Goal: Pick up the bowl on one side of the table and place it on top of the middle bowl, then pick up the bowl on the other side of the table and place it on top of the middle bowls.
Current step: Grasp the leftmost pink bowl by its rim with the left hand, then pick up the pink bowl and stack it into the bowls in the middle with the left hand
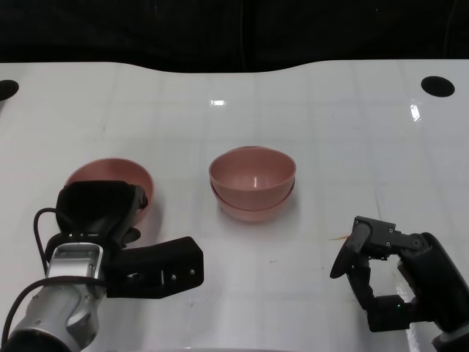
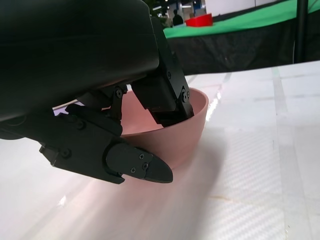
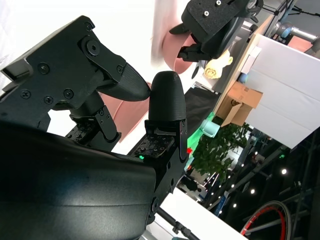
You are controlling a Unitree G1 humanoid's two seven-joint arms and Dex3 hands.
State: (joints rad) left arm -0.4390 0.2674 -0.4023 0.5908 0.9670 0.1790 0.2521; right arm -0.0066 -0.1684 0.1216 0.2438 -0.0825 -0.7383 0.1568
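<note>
On the left, a pink bowl (image 1: 110,172) (image 2: 192,120) stands on the white table (image 1: 330,147). My left hand (image 1: 99,209) (image 2: 100,100) lies over its near rim, fingers reaching down inside. The thumb (image 2: 140,167) stretches along outside the wall, and I see no pinch on it. The middle holds a stack: one pink bowl (image 1: 253,174) nested in another pink bowl (image 1: 249,211). My right hand (image 1: 377,264) (image 3: 125,100) hovers near the front right, fingers closed and bent, holding nothing. Its wrist view also shows the left hand (image 3: 215,20) far across.
Two dark round holes (image 1: 437,86) (image 1: 6,89) sit in the table's far corners. The far table edge meets a black backdrop. A small orange mark (image 1: 338,237) lies on the table near my right hand.
</note>
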